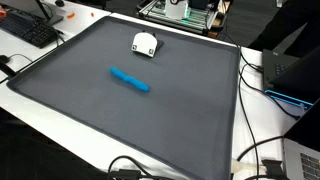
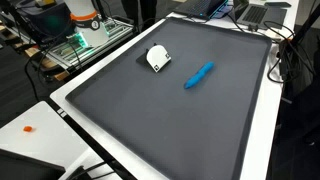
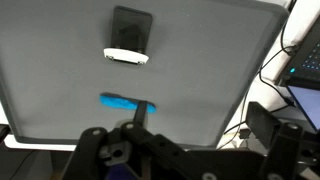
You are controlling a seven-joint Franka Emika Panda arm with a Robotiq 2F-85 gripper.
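The gripper [image 3: 190,135] shows only in the wrist view, along the near edge of the picture. Its two dark fingers stand well apart with nothing between them, so it looks released and empty. It hangs high above the dark mat [image 1: 150,120]. That height is probably why neither exterior view catches the gripper.

The thing nearest to it is a blue stick [image 3: 125,102], slim and shaped like a pen. The stick lies flat near the middle of the mat, just beyond the left finger in the wrist view. In both exterior views it lies at a slant, well apart from every edge of the mat [image 1: 130,80] [image 2: 198,76]. Lying flat in the open like that, it has free space on all sides.

Farther back, close to the far edge of the mat, is a small white bracket [image 1: 146,45]. It seems to be standing upright, apart from the stick. Its flat base looks dark.

The mat covers most of a white table [image 1: 60,130]. A keyboard [image 1: 28,30] sits off the far left corner in an exterior view, and cables [image 1: 255,150] trail along the right side.
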